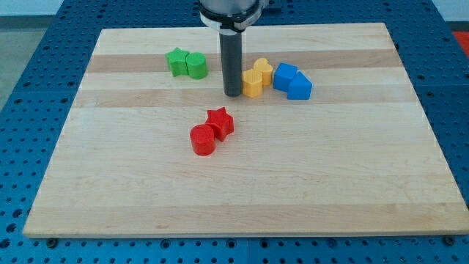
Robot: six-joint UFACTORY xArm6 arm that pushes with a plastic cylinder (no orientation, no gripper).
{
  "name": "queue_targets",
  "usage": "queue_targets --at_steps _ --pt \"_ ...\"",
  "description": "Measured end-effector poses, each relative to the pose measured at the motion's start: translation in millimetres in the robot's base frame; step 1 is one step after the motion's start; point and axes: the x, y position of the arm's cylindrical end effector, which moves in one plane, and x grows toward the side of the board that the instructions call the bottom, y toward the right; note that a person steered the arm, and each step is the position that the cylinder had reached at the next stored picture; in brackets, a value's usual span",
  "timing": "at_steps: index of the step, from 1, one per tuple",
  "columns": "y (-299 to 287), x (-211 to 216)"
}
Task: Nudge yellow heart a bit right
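The yellow heart [263, 70] lies near the top middle of the wooden board [242, 191]. A second yellow block [251, 83], roughly hexagonal, touches it on its lower left. My tip [233, 94] rests on the board right against the left side of that second yellow block, a little left of and below the heart. The dark rod rises straight up from the tip to the arm at the view's top.
Two blue blocks, a cube [284, 76] and a wedge [300, 86], sit just right of the yellow heart, nearly touching it. A green star [176, 61] and green cylinder [196, 64] lie to the left. A red star [220, 122] and red cylinder [202, 139] lie below.
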Motion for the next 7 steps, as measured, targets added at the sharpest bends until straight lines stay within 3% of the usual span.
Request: queue_targets --at_steps 3,7 --pt "-21.3 -6.0" --pt "0.9 -65.3"
